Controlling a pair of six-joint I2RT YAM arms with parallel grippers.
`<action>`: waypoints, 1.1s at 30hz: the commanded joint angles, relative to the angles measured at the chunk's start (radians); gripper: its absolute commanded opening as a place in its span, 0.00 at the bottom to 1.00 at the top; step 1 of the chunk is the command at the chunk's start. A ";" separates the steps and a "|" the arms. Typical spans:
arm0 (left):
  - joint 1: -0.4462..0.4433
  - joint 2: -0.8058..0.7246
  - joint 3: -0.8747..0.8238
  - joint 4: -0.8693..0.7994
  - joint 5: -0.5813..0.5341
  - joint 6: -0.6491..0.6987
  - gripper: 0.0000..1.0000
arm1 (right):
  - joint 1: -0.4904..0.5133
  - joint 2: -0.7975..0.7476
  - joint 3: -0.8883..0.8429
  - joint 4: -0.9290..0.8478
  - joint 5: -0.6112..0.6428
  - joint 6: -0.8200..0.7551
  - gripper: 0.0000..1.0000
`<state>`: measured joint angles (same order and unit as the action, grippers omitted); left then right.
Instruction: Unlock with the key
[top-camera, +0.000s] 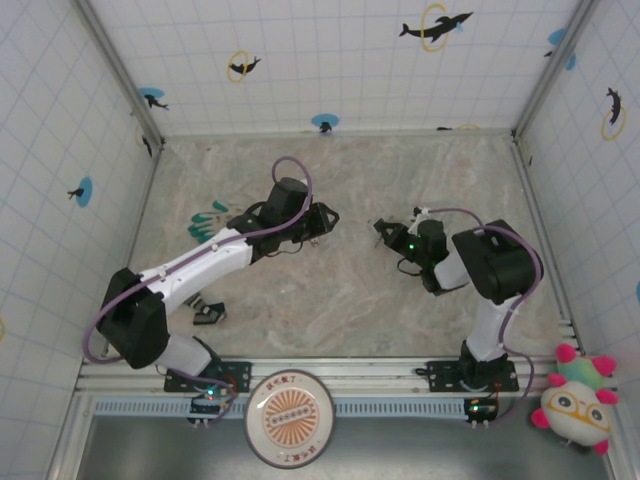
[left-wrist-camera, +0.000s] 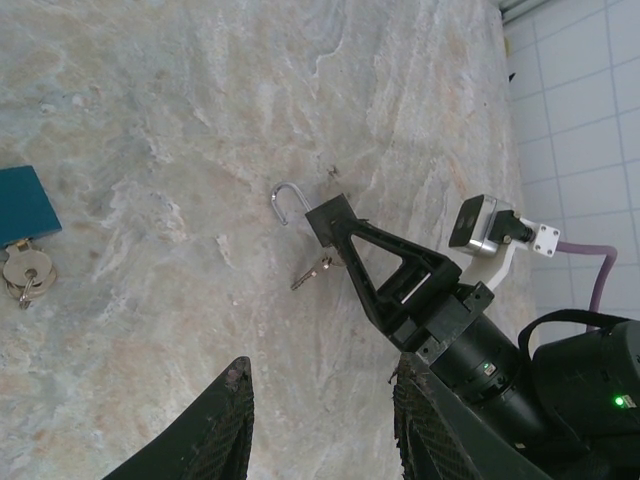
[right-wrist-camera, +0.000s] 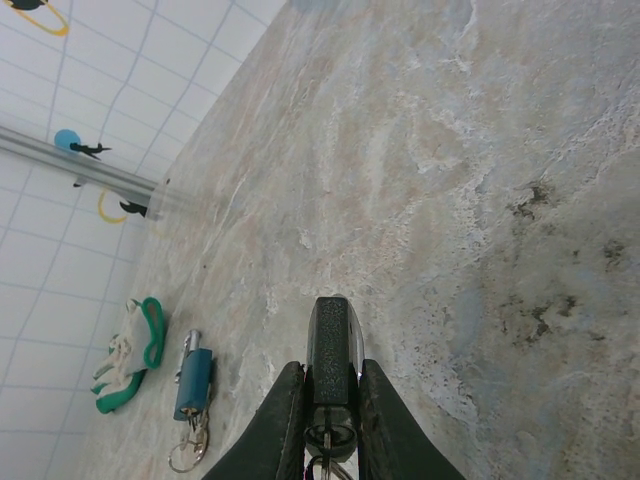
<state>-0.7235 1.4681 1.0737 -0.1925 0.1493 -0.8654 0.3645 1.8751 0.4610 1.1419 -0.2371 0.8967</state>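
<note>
The worktop (right-wrist-camera: 450, 150) is a flat slab with a mottled, marble-like pattern in beige and grey. It is enclosed by white tiled walls (top-camera: 330, 60) printed with dolphin motifs.

The right gripper (right-wrist-camera: 330, 368) is seen closed on the dark padlock (right-wrist-camera: 330, 330), whose rectangular body is clamped between the two black fingers (right-wrist-camera: 285, 400). In the left wrist view, the padlock's curved, bright metal shackle (left-wrist-camera: 285, 200) is seen standing clear above the triangular, open-framed finger (left-wrist-camera: 375, 262). The shackle's free end is out of the body. A small metal key (left-wrist-camera: 314, 271) projects from the lower end of the padlock. The padlock is held above the middle of the worktop, right of centre in the top view.

The left gripper (left-wrist-camera: 322, 372) is positioned near the right gripper (top-camera: 385, 232) but apart from it. Its dark, rough-edged fingers (left-wrist-camera: 225, 430) are spread, and nothing is held between them.

A blue padlock (left-wrist-camera: 20, 200) of blocky shape lies flat on the worktop, well away to the left. A ring of round-headed keys (left-wrist-camera: 25, 272) is attached at its lower end. A green and white item (right-wrist-camera: 130, 355) lies just beyond it, near the left wall; its kind cannot be told.
</note>
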 joint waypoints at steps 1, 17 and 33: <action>0.009 0.014 -0.005 0.016 0.015 -0.010 0.40 | -0.013 0.016 -0.004 0.017 -0.005 -0.012 0.04; 0.009 0.023 -0.006 0.018 0.014 -0.015 0.40 | -0.075 0.013 -0.041 0.013 0.003 -0.009 0.19; 0.025 -0.013 -0.035 0.001 -0.041 -0.018 0.48 | -0.157 -0.185 -0.104 -0.195 0.036 -0.088 0.40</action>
<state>-0.7143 1.4811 1.0531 -0.1925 0.1402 -0.8745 0.2146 1.7653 0.3798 1.0260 -0.2237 0.8547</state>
